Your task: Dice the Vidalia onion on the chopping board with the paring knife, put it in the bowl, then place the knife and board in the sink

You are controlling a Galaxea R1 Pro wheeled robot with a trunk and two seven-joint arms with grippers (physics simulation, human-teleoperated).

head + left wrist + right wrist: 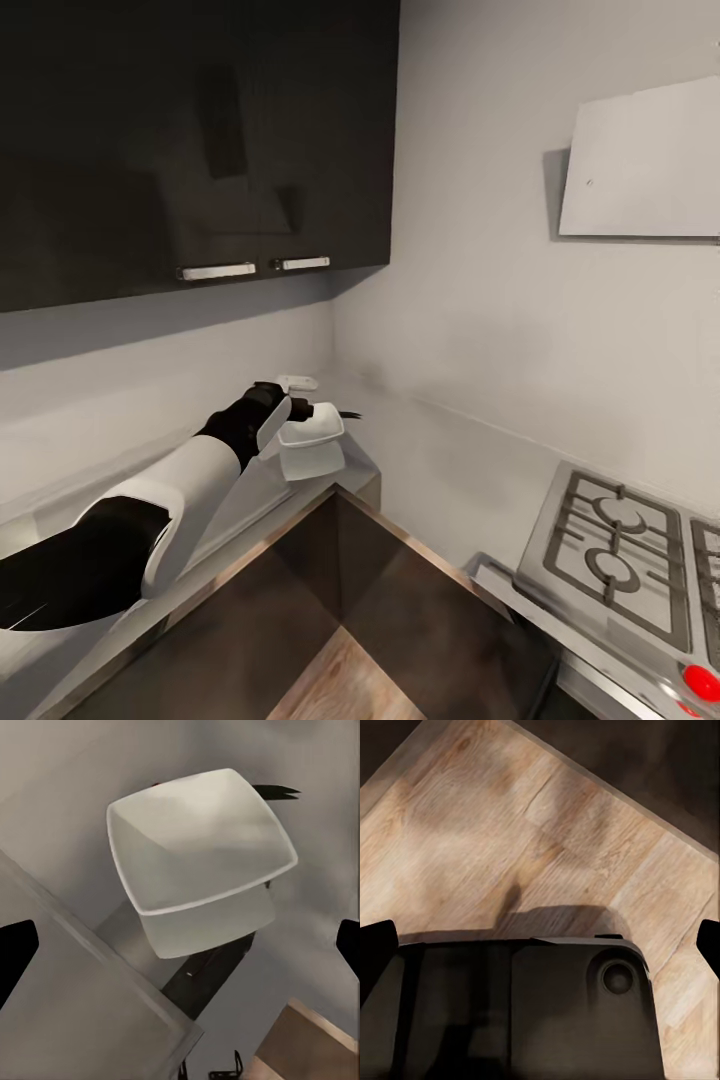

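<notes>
The white squarish bowl (312, 432) (196, 840) rests at the corner of the grey countertop (440, 470), with a pale reflection beneath it. A thin dark pointed blade, the paring knife (349, 413) (278, 791), pokes out from behind the bowl's far side. My left gripper (288, 405) (180, 945) hovers just short of the bowl, open, its black fingertips (16, 952) wide apart and touching nothing. My right gripper (540, 941) is open and empty, pointing down at the wood floor (547, 817) over my dark base. The sink, onion and chopping board are out of view.
Glossy dark wall cabinets (190, 130) hang above the left counter run. A gas hob (625, 560) with a red knob (703, 682) sits at the right, under a white hood (645, 165). Dark base cabinets (330, 590) meet in the corner below.
</notes>
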